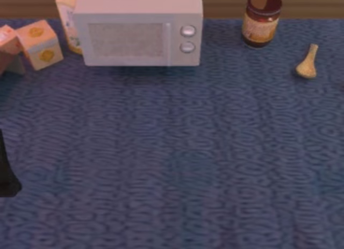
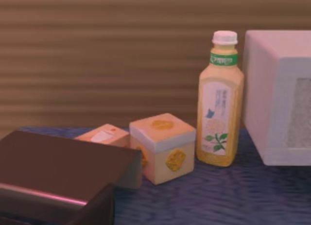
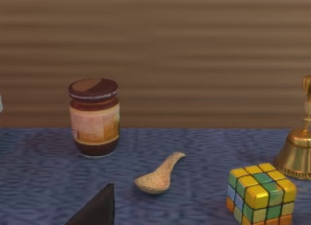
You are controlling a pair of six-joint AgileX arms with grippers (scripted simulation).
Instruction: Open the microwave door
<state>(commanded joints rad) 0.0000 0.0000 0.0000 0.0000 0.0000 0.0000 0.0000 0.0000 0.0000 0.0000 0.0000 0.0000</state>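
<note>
- Left hand: only a dark part of the left arm [image 1: 7, 173] shows at the top view's left edge, low on the table; whether its fingers are spread or closed, I cannot tell.
- Right hand: no part shows from above — I cannot tell its state either.
- Large white boxy microwave [image 1: 138, 27] stands at the far edge of the blue patterned table [image 1: 177, 163], left of centre, with its flat white door with grey mesh window [image 1: 126, 40] closed flush and two round silver-grey knobs [image 1: 188, 38] to the right.
- Tall yellow drink bottle with white cap [image 2: 219, 101] stands just beside the microwave's left side; two small cream cartons with orange marks [image 2: 163, 147] sit near it.
- Brown-lidded jar [image 1: 261, 19] and pale speckled spoon [image 1: 307, 62] lie on the right.
- Multicoloured puzzle cube [image 3: 261, 195] and brass bell [image 3: 299, 137] show in the right wrist view.
</note>
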